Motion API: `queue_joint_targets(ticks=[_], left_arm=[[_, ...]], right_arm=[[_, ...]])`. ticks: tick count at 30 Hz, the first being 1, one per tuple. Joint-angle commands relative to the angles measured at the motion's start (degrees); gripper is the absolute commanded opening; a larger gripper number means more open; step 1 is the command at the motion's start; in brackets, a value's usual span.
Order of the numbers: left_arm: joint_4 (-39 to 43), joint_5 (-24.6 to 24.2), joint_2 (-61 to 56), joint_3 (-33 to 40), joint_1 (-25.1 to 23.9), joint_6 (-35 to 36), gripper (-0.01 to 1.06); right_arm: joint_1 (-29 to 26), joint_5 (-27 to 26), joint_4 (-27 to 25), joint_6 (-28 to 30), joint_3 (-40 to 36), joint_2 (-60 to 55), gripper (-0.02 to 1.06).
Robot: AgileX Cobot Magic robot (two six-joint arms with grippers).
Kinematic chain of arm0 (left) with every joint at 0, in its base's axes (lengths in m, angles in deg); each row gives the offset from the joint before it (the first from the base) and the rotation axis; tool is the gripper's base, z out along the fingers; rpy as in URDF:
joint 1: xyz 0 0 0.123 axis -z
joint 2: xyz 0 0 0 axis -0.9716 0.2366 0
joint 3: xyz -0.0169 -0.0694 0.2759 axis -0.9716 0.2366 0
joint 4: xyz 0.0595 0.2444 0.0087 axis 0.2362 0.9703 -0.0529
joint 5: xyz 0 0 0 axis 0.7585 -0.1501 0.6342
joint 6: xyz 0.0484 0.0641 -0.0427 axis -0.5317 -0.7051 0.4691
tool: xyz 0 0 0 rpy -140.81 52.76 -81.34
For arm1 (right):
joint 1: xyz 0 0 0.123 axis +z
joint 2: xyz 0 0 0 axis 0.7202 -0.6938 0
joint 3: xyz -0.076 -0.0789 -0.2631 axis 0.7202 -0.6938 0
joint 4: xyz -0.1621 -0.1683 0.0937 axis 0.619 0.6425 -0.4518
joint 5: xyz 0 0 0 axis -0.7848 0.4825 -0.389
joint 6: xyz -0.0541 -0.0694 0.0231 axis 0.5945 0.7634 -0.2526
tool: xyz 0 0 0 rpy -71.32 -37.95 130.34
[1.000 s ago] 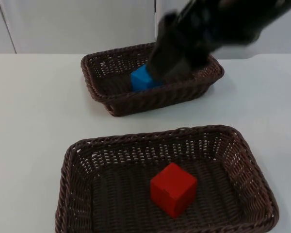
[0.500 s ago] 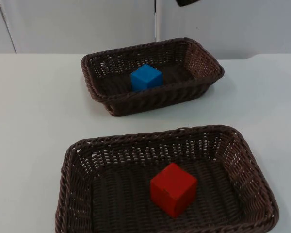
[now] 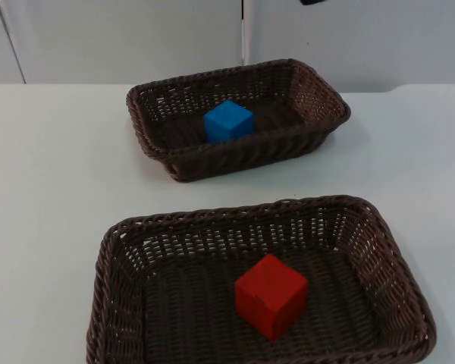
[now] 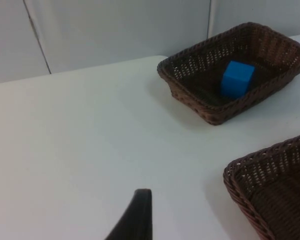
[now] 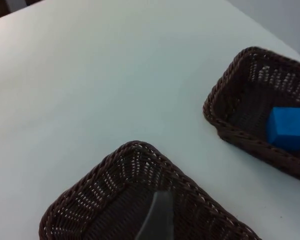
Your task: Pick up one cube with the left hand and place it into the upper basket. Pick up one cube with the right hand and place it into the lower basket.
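Top view: blue cube (image 3: 229, 121) sits in the upper basket (image 3: 148, 129), red cube (image 3: 271, 295) in the lower basket (image 3: 110, 265), both on the white desk (image 3: 53, 189).

Left pincer (image 4: 135, 215) hangs over bare desk, the upper basket well ahead of it. Right pincer (image 5: 157, 217) hovers above the lower basket's near rim. Whether either pincer is open I cannot tell; neither appears to carry anything.

Both cubes look placed, so the task seems finished. They look rigid, light and smooth-faced; opposite flat faces would give the surest hold.
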Motion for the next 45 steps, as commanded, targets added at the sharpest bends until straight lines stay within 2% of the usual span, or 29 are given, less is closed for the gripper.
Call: queue_joint_targets(ticks=[1, 3, 5, 6, 9, 17, 22, 27, 38, 45], left_arm=[[-1.07, -0.31, -0.66, 0.08, 0.17, 0.10, 0.92], [-1.65, -0.42, -1.79, 0.08, 0.17, -0.01, 0.92], [-1.66, -0.57, -2.13, 0.08, 0.17, -0.01, 0.92], [-2.13, -0.68, -2.79, 0.08, 0.17, -0.01, 0.92], [-2.56, -2.54, -6.29, 0.08, 0.17, -0.09, 0.92], [-2.56, -6.13, -12.53, 0.08, 0.17, -0.49, 0.92], [-2.45, -6.68, -12.91, 0.08, 0.17, -0.49, 0.92], [-2.13, -7.14, -12.91, 2.77, 0.17, -1.65, 0.92], [-3.27, -7.03, -12.91, 3.52, 0.17, -1.65, 0.92], [-3.01, -7.43, -12.91, 4.84, 0.17, -1.65, 0.92]], right_arm=[[0.28, -2.43, 0.74, 0.39, -2.76, 2.83, 0.72], [0.28, -6.22, 0.74, 0.39, -7.97, 7.20, 0.72], [0.28, -6.98, 0.74, 0.39, -9.06, 8.18, 0.72], [0.28, -9.49, 0.99, 0.39, -11.90, 11.11, 0.72], [0.28, -13.08, 2.24, 0.39, -17.61, 16.84, 0.72], [0.28, -14.38, 2.54, 0.39, -24.59, 27.76, 0.72], [0.28, -14.38, 2.69, 0.39, -26.77, 32.44, 0.72], [0.28, -12.72, 2.93, 0.11, -28.37, 37.70, 0.72], [0.28, -2.39, 3.95, -0.46, -28.62, 45.66, 0.72], [0.28, 5.55, 8.30, -6.24, -28.64, 50.23, 0.72]])
